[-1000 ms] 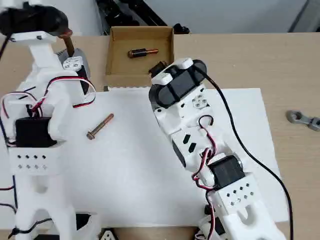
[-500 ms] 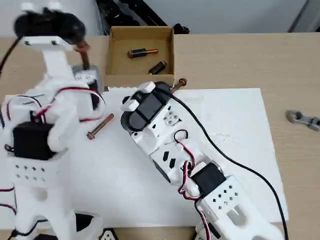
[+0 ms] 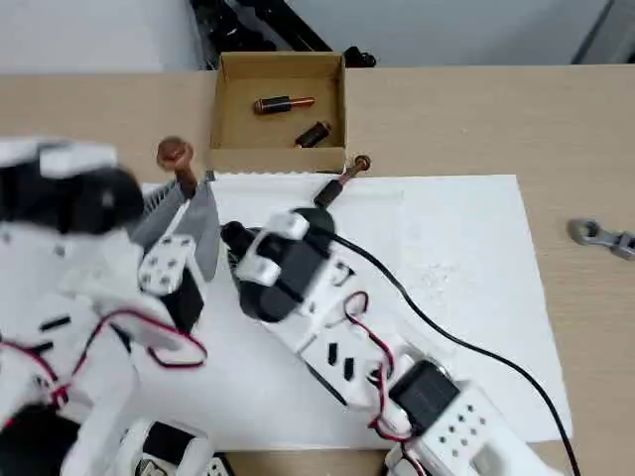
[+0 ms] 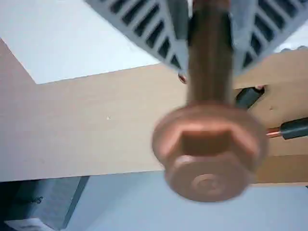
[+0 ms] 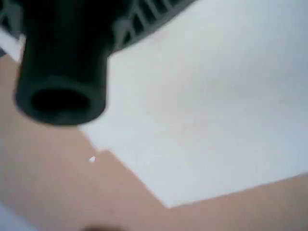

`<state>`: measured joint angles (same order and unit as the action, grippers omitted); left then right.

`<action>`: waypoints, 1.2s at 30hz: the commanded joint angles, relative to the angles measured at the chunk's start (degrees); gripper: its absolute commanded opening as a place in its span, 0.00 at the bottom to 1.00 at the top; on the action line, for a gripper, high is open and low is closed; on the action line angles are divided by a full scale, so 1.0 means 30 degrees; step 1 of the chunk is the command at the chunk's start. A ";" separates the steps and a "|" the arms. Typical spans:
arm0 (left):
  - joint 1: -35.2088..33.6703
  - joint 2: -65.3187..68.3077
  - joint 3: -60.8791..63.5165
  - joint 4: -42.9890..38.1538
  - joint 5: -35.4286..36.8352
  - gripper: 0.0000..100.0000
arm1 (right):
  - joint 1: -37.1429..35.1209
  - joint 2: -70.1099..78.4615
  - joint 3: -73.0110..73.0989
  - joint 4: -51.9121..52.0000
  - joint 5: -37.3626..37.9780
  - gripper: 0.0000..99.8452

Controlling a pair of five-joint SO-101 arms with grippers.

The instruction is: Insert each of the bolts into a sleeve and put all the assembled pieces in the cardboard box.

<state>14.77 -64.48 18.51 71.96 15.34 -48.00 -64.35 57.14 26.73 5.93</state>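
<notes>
the left wrist view shows the hex head of the bolt, its shank pinched in the left gripper; the right wrist view shows the open bore of the black sleeve clamped in the right gripper. from above, the bolt's long axis runs toward the cardboard box, head foremost, at the edge of a white sheet on a tan table

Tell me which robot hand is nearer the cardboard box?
Left. The left gripper, holding a bolt, is just off the cardboard box's near corner; the right gripper, holding a sleeve, is farther back.
</notes>
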 commanded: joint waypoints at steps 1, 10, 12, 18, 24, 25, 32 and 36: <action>0.0117 -0.0996 0.0484 -0.1055 0.0234 0.01 | 0.0806 -0.1480 0.0029 -0.0542 -0.0850 0.00; 0.0234 -0.0264 0.2945 -0.4454 0.0967 0.01 | 0.0894 -0.1568 0.1348 -0.2330 -0.1114 0.00; 0.0234 0.0117 0.3502 -0.5451 0.1201 0.01 | 0.0894 -0.1568 0.1348 -0.2330 -0.1114 0.00; 0.0498 0.0410 0.3971 -0.5978 0.2344 0.01 | 0.0923 -0.1568 0.1407 -0.2330 -0.1114 0.00; 0.1963 0.0498 0.3883 -0.5187 0.2344 0.01 | 0.0923 -0.1568 0.1407 -0.2330 -0.1114 0.00; 0.1963 0.0469 0.3853 -0.4952 0.2344 0.01 | 0.0923 -0.1568 0.1407 -0.2330 -0.1114 0.00; 0.1934 0.0381 0.3853 -0.4015 0.2227 0.01 | 0.1333 -0.1568 0.1407 -0.2330 -0.1114 0.00; 0.1934 0.0381 0.3824 -0.3927 0.2198 0.01 | 0.1333 -0.1568 0.1407 -0.2330 -0.1114 0.00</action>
<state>20.48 -63.16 30.73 60.09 22.11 -44.75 -67.78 61.89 21.36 3.30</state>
